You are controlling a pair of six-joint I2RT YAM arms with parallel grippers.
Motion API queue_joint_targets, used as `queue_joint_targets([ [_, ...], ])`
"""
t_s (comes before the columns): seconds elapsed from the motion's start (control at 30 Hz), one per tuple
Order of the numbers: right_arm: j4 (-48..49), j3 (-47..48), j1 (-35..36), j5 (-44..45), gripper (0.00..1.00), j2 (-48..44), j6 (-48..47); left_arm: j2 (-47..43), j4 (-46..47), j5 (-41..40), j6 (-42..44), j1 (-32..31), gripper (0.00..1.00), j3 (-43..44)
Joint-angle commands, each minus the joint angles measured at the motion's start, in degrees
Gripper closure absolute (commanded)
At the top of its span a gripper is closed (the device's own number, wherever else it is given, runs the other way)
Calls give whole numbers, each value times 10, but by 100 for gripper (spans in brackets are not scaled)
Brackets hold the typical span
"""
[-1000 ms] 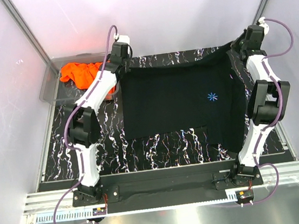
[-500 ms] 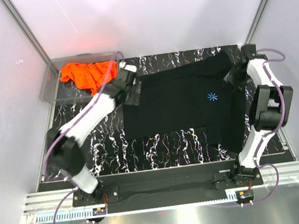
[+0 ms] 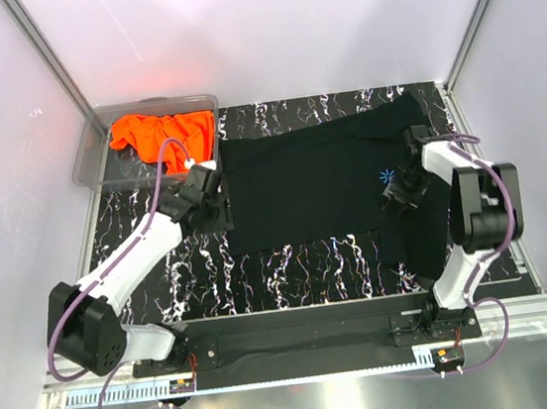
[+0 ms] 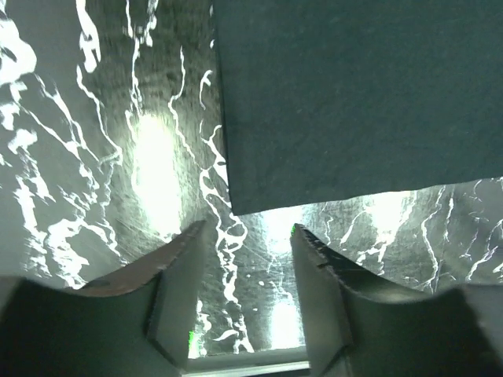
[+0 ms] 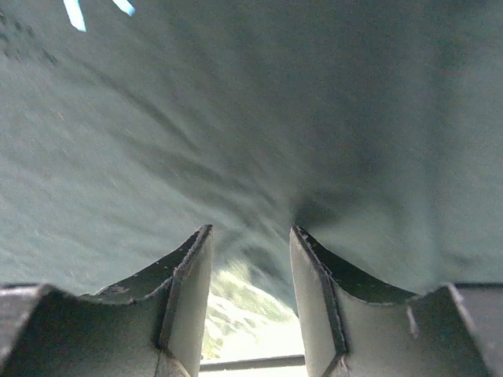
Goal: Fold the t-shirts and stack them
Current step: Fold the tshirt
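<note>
The black t-shirt (image 3: 321, 184) lies spread flat on the marbled table, its light-blue starburst logo (image 3: 388, 176) facing up. My left gripper (image 3: 216, 209) hovers at the shirt's left edge. In the left wrist view this gripper (image 4: 247, 236) is open over bare table, a corner of the black t-shirt (image 4: 354, 102) just past its tips. My right gripper (image 3: 396, 199) is low over the shirt's right side, below the logo. It (image 5: 251, 236) is open too, black fabric (image 5: 236, 118) filling the view beyond it. The orange t-shirt (image 3: 160, 134) lies crumpled in the bin.
A clear plastic bin (image 3: 88, 157) stands at the far left corner of the black marbled table (image 3: 291, 262). White enclosure walls and metal posts close in the back and both sides. A strip of bare table shows between the shirt and the arm bases.
Both grippers, shut on the shirt's far edge a second ago, have opened and let go. The shirt has settled flat, and both arms have drawn back toward the near side.
</note>
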Motion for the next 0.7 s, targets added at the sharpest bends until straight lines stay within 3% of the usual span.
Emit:
queue_joint_targets([
  [0.0, 55, 37, 28, -16, 50, 47, 22, 9, 26, 39, -74, 23, 53, -15],
  [0.23, 48, 168, 50, -50, 50, 122, 52, 76, 92, 118, -148, 71, 56, -63],
  [0.33, 8, 190, 48, -6, 46, 99, 44, 87, 112, 144, -167, 78, 60, -81],
  [0.57, -51, 119, -40, 9, 34, -34, -17, 93, 145, 163, -225, 82, 54, -137],
  [0.67, -55, 73, -75, -1, 33, -72, -30, 107, 151, 179, -237, 84, 57, -146],
])
